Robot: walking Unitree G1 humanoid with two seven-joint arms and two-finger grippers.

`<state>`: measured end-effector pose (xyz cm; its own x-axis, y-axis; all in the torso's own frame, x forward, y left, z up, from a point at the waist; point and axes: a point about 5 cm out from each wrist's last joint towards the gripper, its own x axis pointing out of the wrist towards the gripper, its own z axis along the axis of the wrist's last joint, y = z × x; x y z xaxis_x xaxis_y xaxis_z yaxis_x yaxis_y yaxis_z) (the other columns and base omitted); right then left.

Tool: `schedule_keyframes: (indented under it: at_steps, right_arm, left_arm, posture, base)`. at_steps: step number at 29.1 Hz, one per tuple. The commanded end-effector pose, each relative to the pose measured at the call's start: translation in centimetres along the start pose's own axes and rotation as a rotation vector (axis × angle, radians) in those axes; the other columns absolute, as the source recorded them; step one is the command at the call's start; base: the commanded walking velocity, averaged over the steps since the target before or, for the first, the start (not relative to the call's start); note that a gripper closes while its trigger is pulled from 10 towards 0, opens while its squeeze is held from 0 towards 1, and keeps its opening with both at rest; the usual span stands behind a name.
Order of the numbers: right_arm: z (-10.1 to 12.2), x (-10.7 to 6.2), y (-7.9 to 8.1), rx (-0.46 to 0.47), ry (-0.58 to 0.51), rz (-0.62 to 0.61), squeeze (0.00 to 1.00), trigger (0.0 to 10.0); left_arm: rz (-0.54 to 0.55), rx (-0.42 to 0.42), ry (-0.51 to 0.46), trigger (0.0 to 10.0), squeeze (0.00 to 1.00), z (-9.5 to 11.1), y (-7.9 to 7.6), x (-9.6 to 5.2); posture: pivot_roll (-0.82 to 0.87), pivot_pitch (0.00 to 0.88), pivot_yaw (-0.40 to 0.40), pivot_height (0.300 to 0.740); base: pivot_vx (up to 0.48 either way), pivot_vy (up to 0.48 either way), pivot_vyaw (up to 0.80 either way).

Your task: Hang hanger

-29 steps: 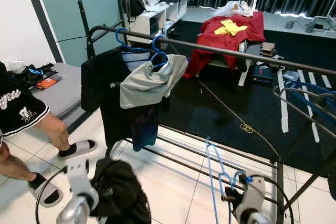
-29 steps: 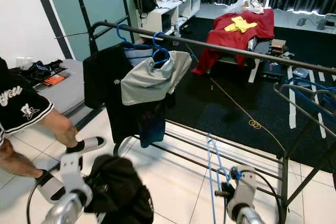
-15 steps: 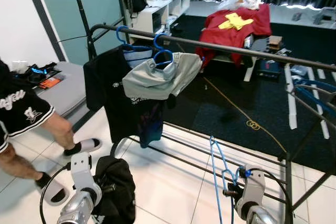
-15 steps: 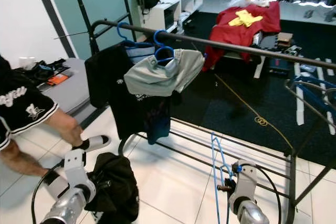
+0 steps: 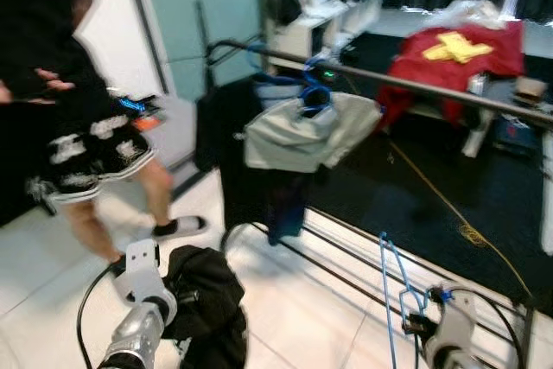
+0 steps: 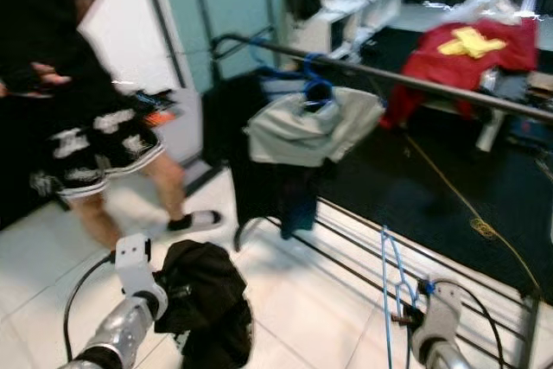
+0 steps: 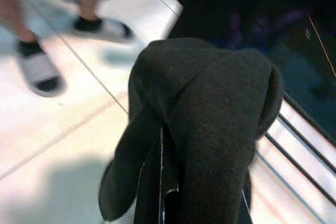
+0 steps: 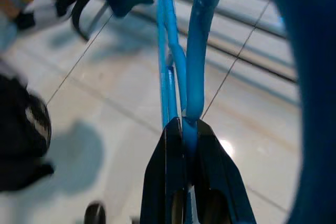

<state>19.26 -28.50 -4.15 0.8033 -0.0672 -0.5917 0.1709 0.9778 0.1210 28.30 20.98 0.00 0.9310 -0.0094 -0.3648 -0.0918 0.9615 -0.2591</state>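
Right claw point(image 8: 184, 129) pinches the thin blue plastic hanger point(image 5: 390, 300); left claw point(image 7: 173, 203), grip hidden, carries the black garment point(image 5: 206, 300). Lift the hook cleanly over the dark metal rail point(image 5: 449, 95).

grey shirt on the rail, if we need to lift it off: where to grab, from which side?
Take the blue hanger at its neck, just under the hook, not the cloth. The grey shirt drapes loosely and would slip. Come from the robot's side of the rail, probably a little from the right, since a black shirt hangs close on its left.
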Motion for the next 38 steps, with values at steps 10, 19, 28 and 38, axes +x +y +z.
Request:
schedule_keyframes:
  at_steps: [10, 19, 28, 38]
  right_arm:
    - [-1.4, -1.1, -1.1, 0.031, 0.018, 0.013, 0.0, 10.0]
    - [-2.2, -1.7, -1.3, 0.038, 0.027, 0.027, 0.0, 10.0]
    - [-2.4, -1.7, -0.8, 0.005, 0.024, 0.062, 0.0, 10.0]
    - [-2.6, -1.7, -0.1, -0.02, -0.006, 0.091, 0.0, 10.0]
  left_arm:
    - [-0.005, 0.031, -0.079, 10.0, 0.0, 0.2, 0.4, -0.7]
    - [-0.02, 0.04, -0.074, 10.0, 0.0, -0.8, 0.5, -1.5]
    - [-0.034, 0.072, -0.085, 10.0, 0.0, -1.0, 0.8, -2.0]
    - [-0.05, 0.123, -0.097, 10.0, 0.0, -0.6, 1.3, -2.4]
  posture:
    - [-0.03, 0.0, -0.081, 0.74]
    - [-0.02, 0.0, -0.084, 0.74]
    - [-0.02, 0.0, -0.079, 0.74]
    - [-0.01, 0.0, -0.061, 0.74]
  base:
    - [0.0, 0.0, 0.75]
    - [0.0, 0.0, 0.75]
    - [0.0, 0.0, 0.75]
    - [0.0, 0.0, 0.74]
